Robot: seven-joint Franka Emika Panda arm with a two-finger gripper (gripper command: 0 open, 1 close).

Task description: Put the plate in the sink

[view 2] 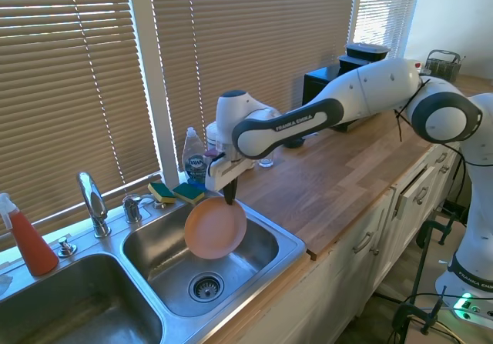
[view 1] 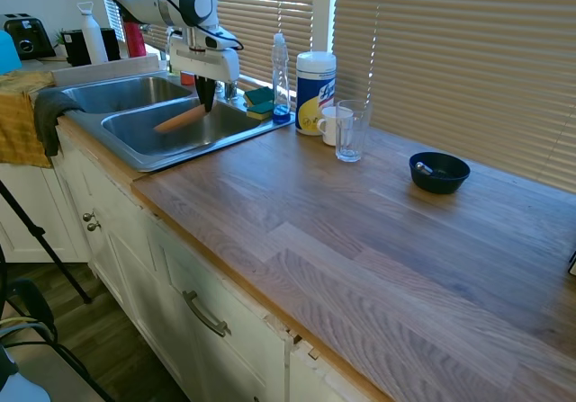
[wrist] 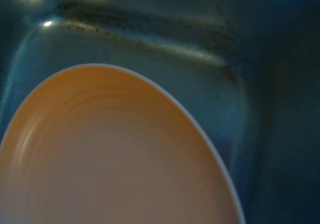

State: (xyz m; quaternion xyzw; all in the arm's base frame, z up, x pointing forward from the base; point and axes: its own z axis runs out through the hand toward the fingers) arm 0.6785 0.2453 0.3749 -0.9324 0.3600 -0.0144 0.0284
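The terracotta-orange plate (view 2: 215,228) (view 1: 179,118) (wrist: 110,154) hangs tilted inside the basin of the steel sink (view 2: 266,245) (view 1: 144,147) nearest the worktop, above its drain. My gripper (view 2: 229,198) (view 1: 207,105) is shut on the plate's upper rim, reaching down from above the basin. In the wrist view the plate fills the lower left, with the sink's wall and floor behind it. I cannot tell whether the plate's low edge touches the basin floor.
The chrome faucet (view 2: 94,203) stands behind the basins. Sponges (view 2: 179,192), a dish soap bottle (view 2: 195,161) and a wipes canister (view 1: 315,92) sit at the sink's back corner. A mug (view 1: 331,124), a glass (view 1: 350,131) and a dark blue bowl (view 1: 439,172) stand on the wooden worktop.
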